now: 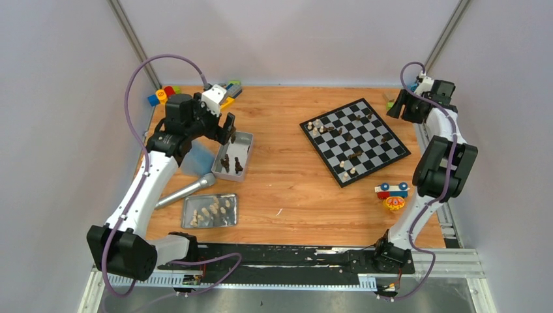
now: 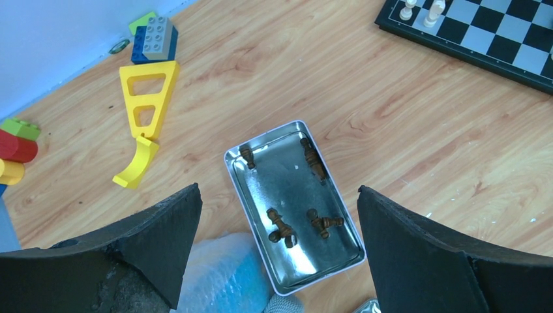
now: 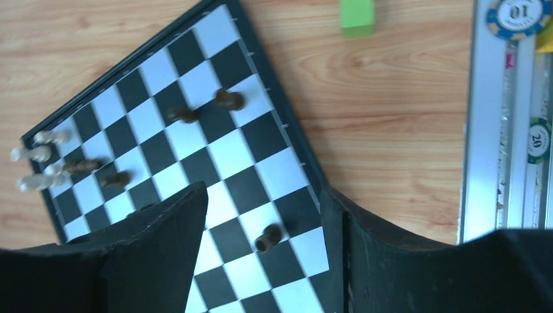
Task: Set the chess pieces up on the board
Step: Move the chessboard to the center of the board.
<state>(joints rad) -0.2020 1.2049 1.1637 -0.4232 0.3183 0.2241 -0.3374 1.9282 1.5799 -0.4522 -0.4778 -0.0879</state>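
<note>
Currently the left fingers (image 2: 150, 241) spread wide, empty, above the metal tray (image 2: 229, 163) of dark chess pieces (image 2: 282, 228); the right fingers (image 3: 156, 248) stand parted over the board (image 3: 225, 150).

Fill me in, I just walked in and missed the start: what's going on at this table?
Two robot arms are setting up chess. The left gripper hangs open over a metal tray of dark pieces. The right gripper is open over the board, holding nothing, a dark piece sitting beneath it. Some pieces are already on the board; pale pieces wait in a second tray.
</note>
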